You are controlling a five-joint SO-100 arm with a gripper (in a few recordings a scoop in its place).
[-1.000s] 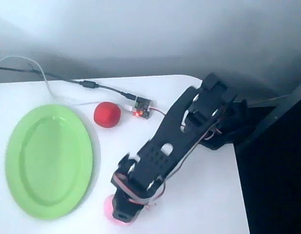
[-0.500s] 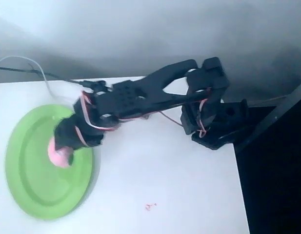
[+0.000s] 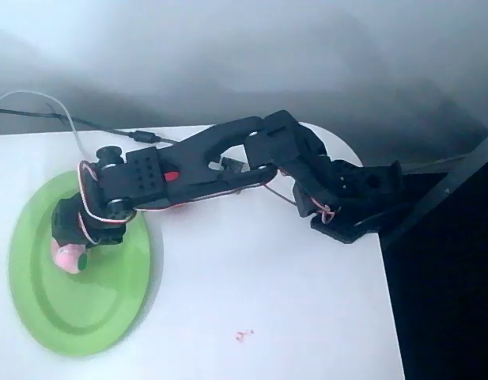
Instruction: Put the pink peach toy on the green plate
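Arm: your black arm (image 3: 228,154) reaches far left, stretched low.
Tool: your tool (image 3: 69,252) points down; jaws' state unclear.

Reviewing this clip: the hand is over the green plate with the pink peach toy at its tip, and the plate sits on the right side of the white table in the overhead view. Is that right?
Not quite. In the overhead view the green plate sits on the left side of the white table, not the right. The rest holds: the hand is over the plate with the pink peach toy at its tip.
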